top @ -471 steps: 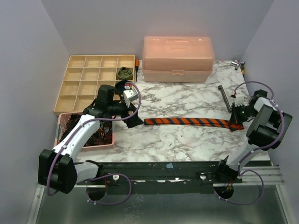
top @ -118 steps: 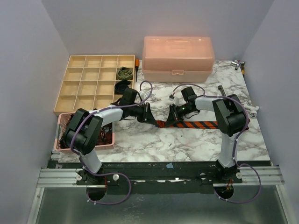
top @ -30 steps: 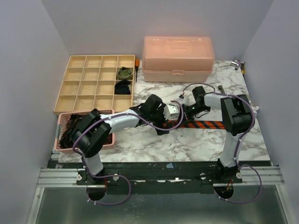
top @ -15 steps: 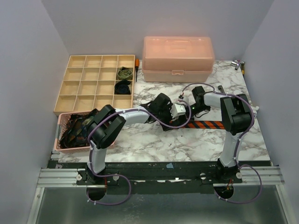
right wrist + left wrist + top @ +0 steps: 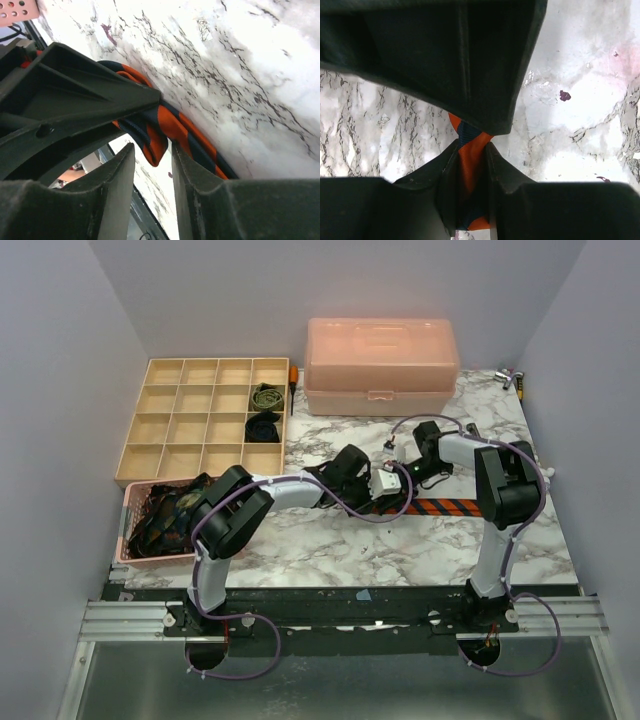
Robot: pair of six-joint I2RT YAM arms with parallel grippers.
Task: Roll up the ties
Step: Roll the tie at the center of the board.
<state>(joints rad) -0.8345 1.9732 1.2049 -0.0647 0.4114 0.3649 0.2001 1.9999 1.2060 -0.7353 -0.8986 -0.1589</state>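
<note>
The striped tie lies flat on the marble tabletop, a little toward 3 o'clock from the middle. Its free length runs out toward 3 o'clock, and its wound end is at the 9 o'clock side, where both arms meet.

The left gripper is pinching this wound end, with orange and navy cloth pressed between its fingers. The right gripper is just beside it, fingers slightly spread. A fold of the tie dips into the gap, but it does not look clamped.

The step seems to be the rolling itself, only begun, as most of the tie is not yet wound. The next move probably calls for turning the roll toward 3 o'clock while one gripper guards it against loosening.

At 10 o'clock a wooden tray holds an olive roll and a dark roll. A pink basket at 8 o'clock holds more ties. A pink box stands at 12 o'clock. Plain pale walls close the space.
</note>
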